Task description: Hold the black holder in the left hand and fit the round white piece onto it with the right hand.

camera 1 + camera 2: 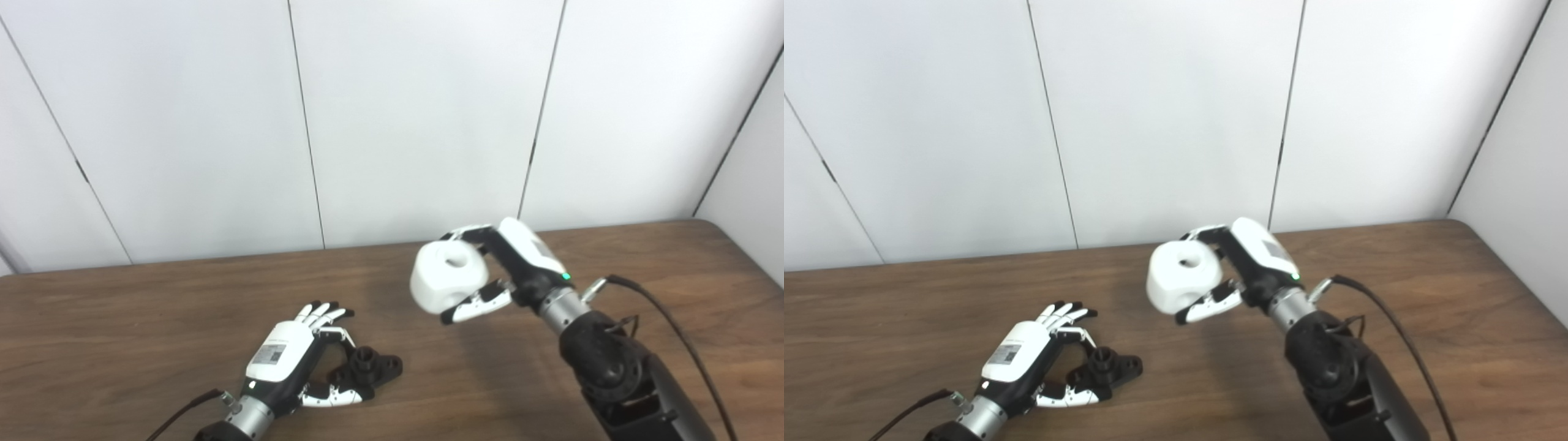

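Partly hidden: black holder [367,366].

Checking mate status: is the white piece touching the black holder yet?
Apart. Left eye view shows the round white piece held up in the right hand, with bare table between it and the black holder at the left hand.
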Robot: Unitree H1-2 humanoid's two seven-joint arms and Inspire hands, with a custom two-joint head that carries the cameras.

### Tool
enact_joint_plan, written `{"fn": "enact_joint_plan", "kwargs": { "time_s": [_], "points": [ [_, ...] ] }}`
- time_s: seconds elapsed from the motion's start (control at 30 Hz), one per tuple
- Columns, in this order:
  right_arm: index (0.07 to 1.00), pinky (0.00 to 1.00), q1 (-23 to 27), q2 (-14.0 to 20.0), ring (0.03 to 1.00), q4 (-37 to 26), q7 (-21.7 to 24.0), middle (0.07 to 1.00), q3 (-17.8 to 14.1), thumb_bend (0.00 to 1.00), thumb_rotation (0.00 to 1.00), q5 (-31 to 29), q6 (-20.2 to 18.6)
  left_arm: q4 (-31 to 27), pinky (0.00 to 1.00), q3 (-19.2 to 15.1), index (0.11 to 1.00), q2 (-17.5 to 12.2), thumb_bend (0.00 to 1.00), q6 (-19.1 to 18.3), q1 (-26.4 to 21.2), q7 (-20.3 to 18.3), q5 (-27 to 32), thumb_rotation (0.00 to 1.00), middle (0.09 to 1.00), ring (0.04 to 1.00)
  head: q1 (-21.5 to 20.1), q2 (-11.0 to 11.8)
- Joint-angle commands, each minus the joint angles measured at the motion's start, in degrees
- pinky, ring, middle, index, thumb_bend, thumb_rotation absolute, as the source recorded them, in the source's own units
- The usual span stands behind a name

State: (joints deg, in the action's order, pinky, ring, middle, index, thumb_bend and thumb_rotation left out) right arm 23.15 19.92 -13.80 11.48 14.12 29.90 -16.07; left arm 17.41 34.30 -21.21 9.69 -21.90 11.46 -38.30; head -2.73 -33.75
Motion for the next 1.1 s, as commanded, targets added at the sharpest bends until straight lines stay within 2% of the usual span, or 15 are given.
{"fn": "enact_joint_plan", "kwargs": {
  "time_s": [0.0,0.33,0.73,1.07],
  "points": [
    [0.481,0.66,3.13,-0.41,0.764,-1.98,-0.59,0.763,0.79,0.52,0.13,1.48,4.44,4.82,1.00,6.26,0.484,1.82,0.52,-3.92,5.39,-10.19,-5.33,0.06,0.888,0.951,0.82,-0.23],
    [0.481,0.68,3.79,-1.99,0.790,0.97,1.29,0.771,4.84,0.52,0.14,2.87,6.40,4.89,1.00,6.50,0.484,2.85,0.52,-4.42,5.26,-9.49,-5.79,0.06,0.880,0.951,3.03,-0.96],
    [0.481,0.69,5.52,-3.52,0.787,3.22,3.12,0.762,6.68,0.52,0.14,5.06,6.56,4.10,1.00,6.79,0.484,3.52,0.52,-5.46,5.46,-9.88,-6.07,0.06,0.878,0.961,4.10,-1.98],
    [0.481,0.64,6.09,-4.40,0.751,5.08,3.52,0.759,6.91,0.52,0.14,5.25,8.12,3.82,1.00,6.74,0.483,3.69,0.52,-4.85,5.81,-9.35,-5.76,0.06,0.865,0.960,4.61,-2.55]
  ]
}}
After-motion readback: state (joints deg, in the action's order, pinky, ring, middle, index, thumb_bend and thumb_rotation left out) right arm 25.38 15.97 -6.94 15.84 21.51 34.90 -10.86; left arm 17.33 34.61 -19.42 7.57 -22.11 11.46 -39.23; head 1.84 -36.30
